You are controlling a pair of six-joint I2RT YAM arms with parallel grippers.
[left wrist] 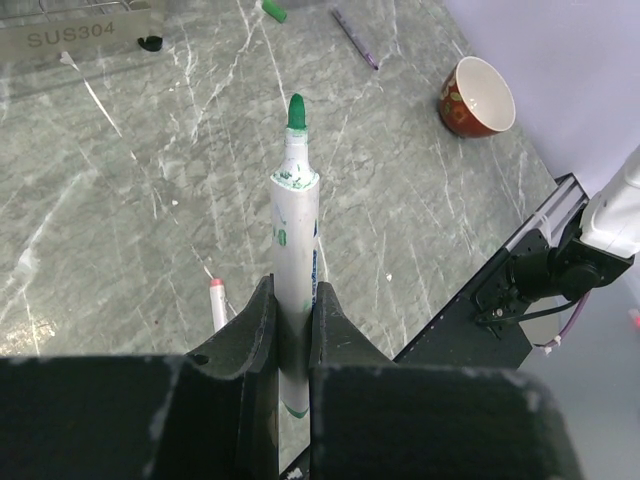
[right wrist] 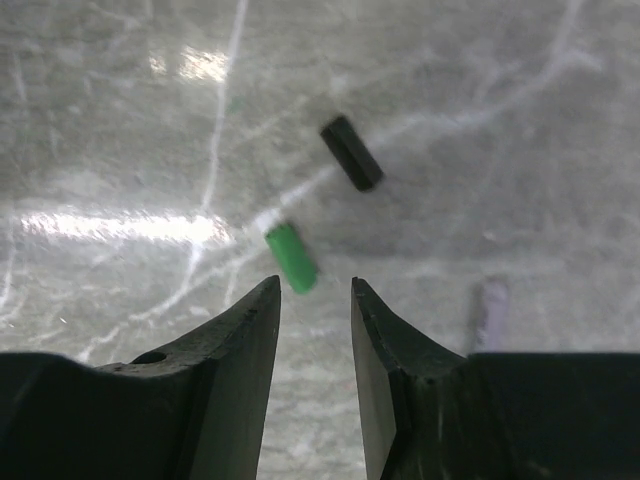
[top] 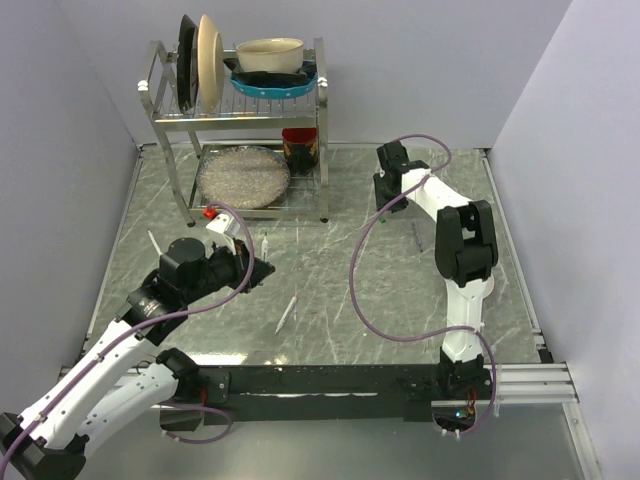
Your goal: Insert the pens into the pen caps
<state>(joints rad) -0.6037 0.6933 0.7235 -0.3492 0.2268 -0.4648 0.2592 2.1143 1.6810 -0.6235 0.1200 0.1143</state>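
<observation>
Between the left fingers (left wrist: 250,340) sits the stiff, white, green-tipped pen (left wrist: 296,230), pinched by its barrel, while the spread right fingers (right wrist: 250,340) hover by the likely slippery green cap (right wrist: 291,257) on the table (right wrist: 500,100), best pinched crosswise.

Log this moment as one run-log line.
left gripper: shut on white pen, green tip uncapped | right gripper: open, nothing held, green cap just ahead | black cap: loose on table | stage: capping not yet begun
</observation>
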